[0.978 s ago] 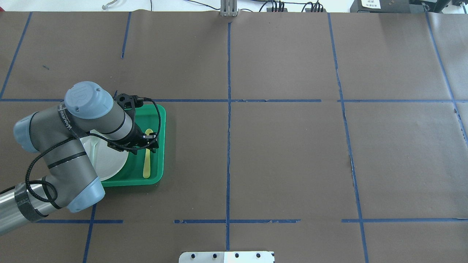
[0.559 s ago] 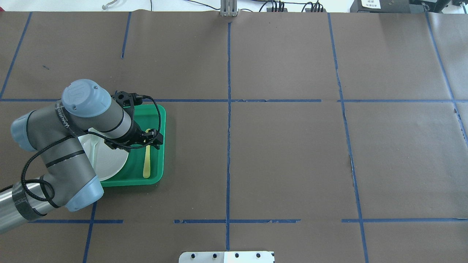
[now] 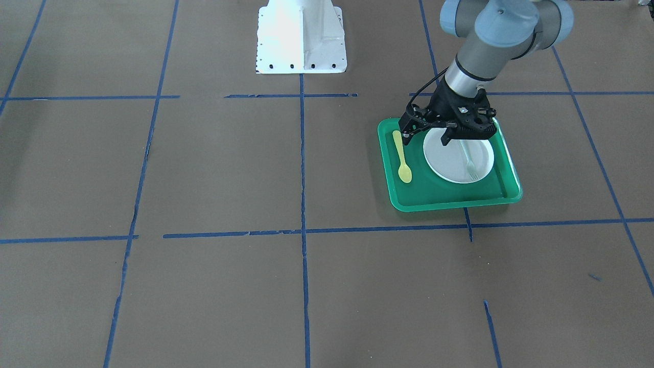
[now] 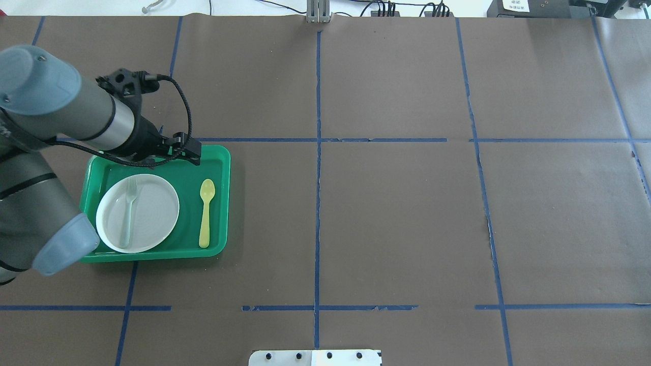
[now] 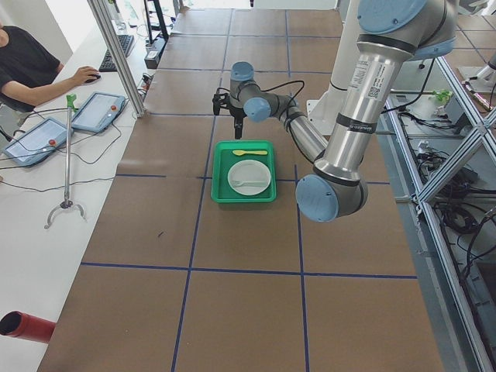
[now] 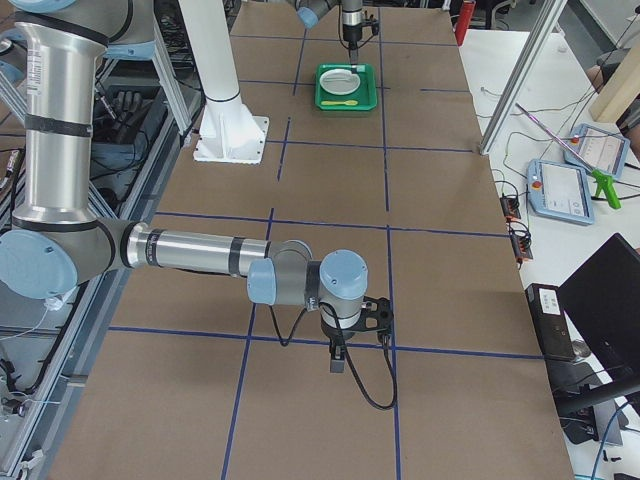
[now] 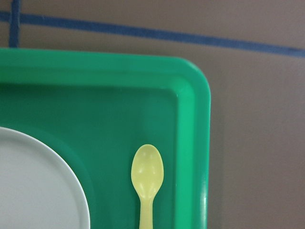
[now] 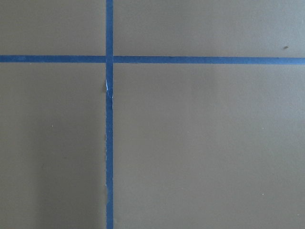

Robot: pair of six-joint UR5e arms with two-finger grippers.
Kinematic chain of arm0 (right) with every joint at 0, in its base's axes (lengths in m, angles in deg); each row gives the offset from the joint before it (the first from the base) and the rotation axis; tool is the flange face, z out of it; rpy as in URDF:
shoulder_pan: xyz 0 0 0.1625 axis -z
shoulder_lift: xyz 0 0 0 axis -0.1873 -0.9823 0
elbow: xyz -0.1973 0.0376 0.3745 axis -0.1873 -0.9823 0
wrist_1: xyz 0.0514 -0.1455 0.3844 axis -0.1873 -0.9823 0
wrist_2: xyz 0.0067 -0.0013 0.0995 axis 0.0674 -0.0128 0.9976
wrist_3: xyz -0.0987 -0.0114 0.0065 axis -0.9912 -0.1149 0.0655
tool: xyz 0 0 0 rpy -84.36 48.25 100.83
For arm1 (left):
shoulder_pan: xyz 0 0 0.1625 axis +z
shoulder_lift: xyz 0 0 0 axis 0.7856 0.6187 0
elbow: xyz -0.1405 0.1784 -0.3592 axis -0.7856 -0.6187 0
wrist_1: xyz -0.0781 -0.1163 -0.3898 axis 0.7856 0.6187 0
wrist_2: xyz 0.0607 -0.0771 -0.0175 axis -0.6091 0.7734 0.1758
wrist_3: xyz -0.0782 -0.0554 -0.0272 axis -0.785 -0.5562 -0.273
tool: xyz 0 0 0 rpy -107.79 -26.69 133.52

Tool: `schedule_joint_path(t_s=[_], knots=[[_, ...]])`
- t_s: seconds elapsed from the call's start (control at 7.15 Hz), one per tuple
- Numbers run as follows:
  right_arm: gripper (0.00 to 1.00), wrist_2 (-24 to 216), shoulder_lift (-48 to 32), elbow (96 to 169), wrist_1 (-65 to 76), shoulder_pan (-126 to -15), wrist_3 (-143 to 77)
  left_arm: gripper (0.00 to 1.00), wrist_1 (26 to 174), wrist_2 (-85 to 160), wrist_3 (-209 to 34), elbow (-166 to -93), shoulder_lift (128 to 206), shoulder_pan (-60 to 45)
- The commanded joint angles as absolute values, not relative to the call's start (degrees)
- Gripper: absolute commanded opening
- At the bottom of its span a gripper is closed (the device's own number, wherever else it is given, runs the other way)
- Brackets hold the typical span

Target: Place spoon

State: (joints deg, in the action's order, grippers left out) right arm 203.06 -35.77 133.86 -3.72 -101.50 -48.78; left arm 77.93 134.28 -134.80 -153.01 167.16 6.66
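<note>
The pale-yellow spoon lies flat in the right part of the green tray, bowl toward the far side, beside the white plate. It also shows in the front view and the left wrist view. My left gripper hangs above the tray's far edge, open and empty, clear of the spoon; in the front view its fingers are spread. My right gripper shows only in the exterior right view, low over bare table far from the tray, and it is open.
A pale grey-green fork lies on the plate. The robot's white base plate is at the table's near middle edge. Blue tape lines cross the brown table cover. An operator sits by tablets beyond the far edge.
My left gripper has risen and drawn back from over the spoon to above the tray's far edge. The spoon stays lying in the tray, now fully uncovered.
</note>
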Motion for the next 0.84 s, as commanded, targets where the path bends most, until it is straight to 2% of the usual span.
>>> schedule_joint_path(t_s=[0.0,0.28,0.56,0.7], knots=[[1.00,203.06,-35.77,133.86,-3.72,-101.50,-48.78,1.00,67.80,134.49,-125.54,-158.65,166.95,2.92],[1.00,203.06,-35.77,133.86,-3.72,-101.50,-48.78,1.00,67.86,134.66,-112.50,-158.22,162.58,-1.98],[1.00,203.06,-35.77,133.86,-3.63,-101.50,-48.78,1.00,68.22,140.51,-88.56,-156.47,154.08,-14.25],[1.00,203.06,-35.77,133.86,-3.72,-101.50,-48.86,1.00,68.22,144.82,-76.94,-151.93,151.42,-23.28]])
